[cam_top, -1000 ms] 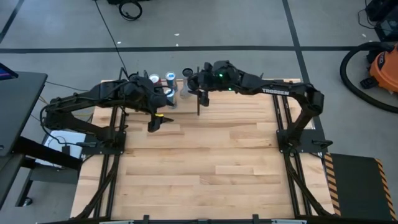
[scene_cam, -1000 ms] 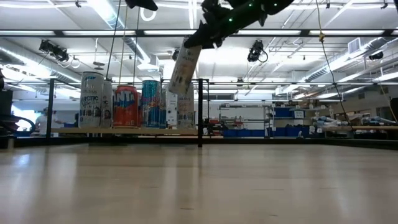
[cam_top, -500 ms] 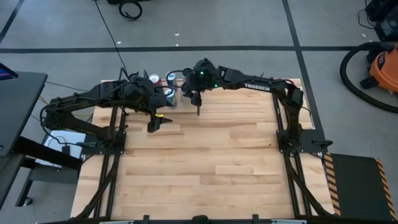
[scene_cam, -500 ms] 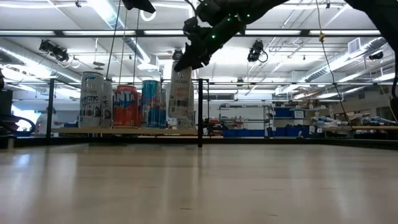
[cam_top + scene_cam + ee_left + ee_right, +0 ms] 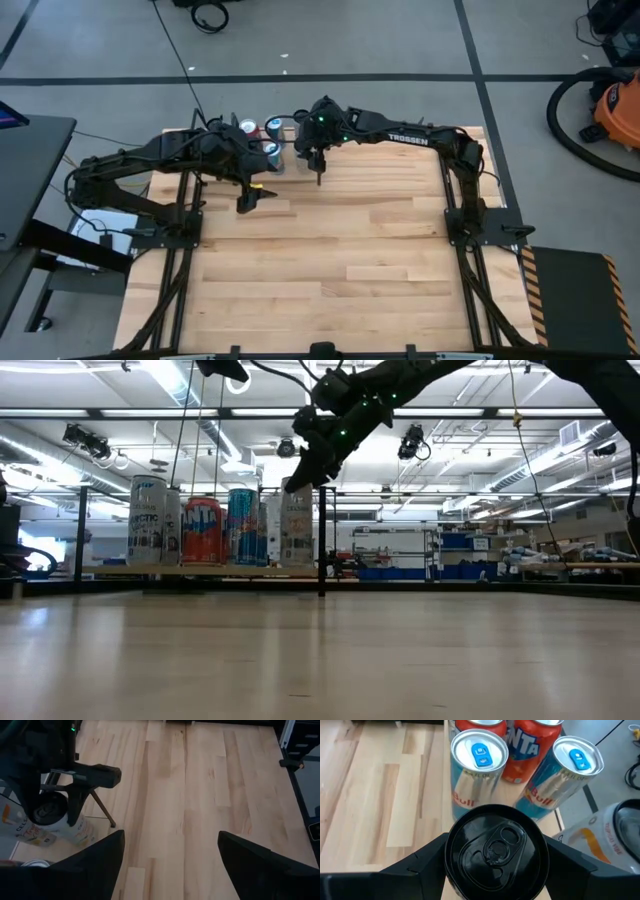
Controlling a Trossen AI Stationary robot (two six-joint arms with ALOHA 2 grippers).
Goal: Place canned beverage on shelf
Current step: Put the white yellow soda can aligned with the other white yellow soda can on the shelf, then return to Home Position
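The can (image 5: pixel 495 851) in hand is a tall pale one with a black top, and it stands upright on the shelf (image 5: pixel 200 571) at the far left of the table, at the right-hand end of a row of cans. In the right wrist view the right gripper (image 5: pixel 495 865) has its two dark fingers (image 5: pixel 422 862) pinching the can's sides, one on each flank just below the rim, so the can is placed but not yet let go. In the low view the same can (image 5: pixel 297 520) looks square to the shelf board with its base down on the wood, just left of a thin black upright post (image 5: pixel 321 540). Just beside it on the shelf stand two blue-and-silver cans (image 5: pixel 476 770) with blue tabs, an orange can (image 5: pixel 530 747) behind them, and farther left a tall white can (image 5: pixel 148 520). The right arm reaches in from the right side of the table across the far edge, its wrist over the shelf in the high view (image 5: pixel 318 130). The left gripper (image 5: pixel 170 852) hangs over the bare table (image 5: pixel 215 785) a little nearer than the shelf, fingers spread and holding nothing. By my reading the carrying and setting down are done; what is left is for the right fingers to part and the arm to lift straight away without nudging the neighbouring cans, which stand close enough to be knocked.
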